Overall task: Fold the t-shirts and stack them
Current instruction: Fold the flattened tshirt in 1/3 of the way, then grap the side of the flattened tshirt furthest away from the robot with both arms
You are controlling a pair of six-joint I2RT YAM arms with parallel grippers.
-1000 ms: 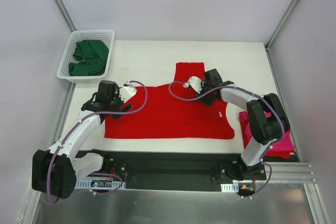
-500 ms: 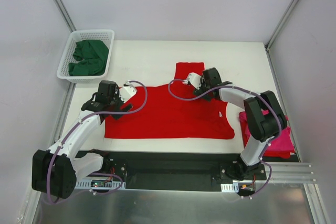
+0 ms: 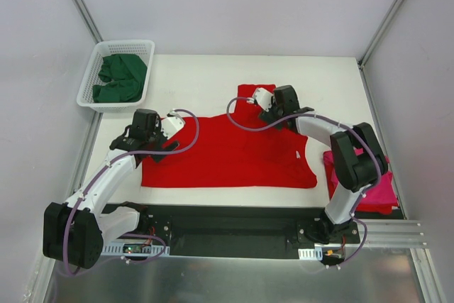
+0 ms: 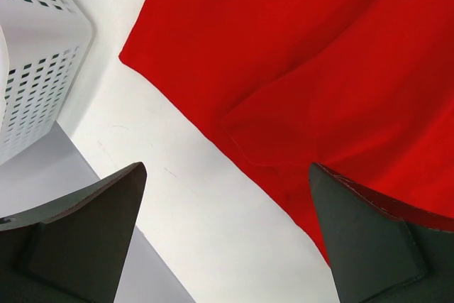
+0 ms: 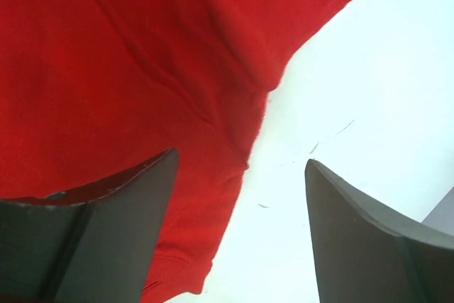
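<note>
White plastic lattice basket (image 3: 86, 90) at 10 o'clock on the table (image 3: 206, 83), dark green t-shirts (image 3: 120, 76) bunched inside.

Left gripper (image 4: 225, 175): no change, jaws fully apart, nothing in them, hovering over the 9 o'clock edge of the bright red t-shirt (image 3: 227, 157).

The red shirt lies flat mid-table, one sleeve sticking out toward 12 o'clock.

Right gripper (image 5: 241, 160): the change is here. It has slid off the shirt body toward 12 o'clock, onto that sleeve, and its jaws have widened. They now stand apart over the sleeve edge, gripping nothing.

My read: it is lining up to pinch the sleeve and fold it in — one side is already folded over.

Magenta-pink t-shirt (image 3: 376, 193) sits folded at 4 o'clock, likely the stack base.
</note>
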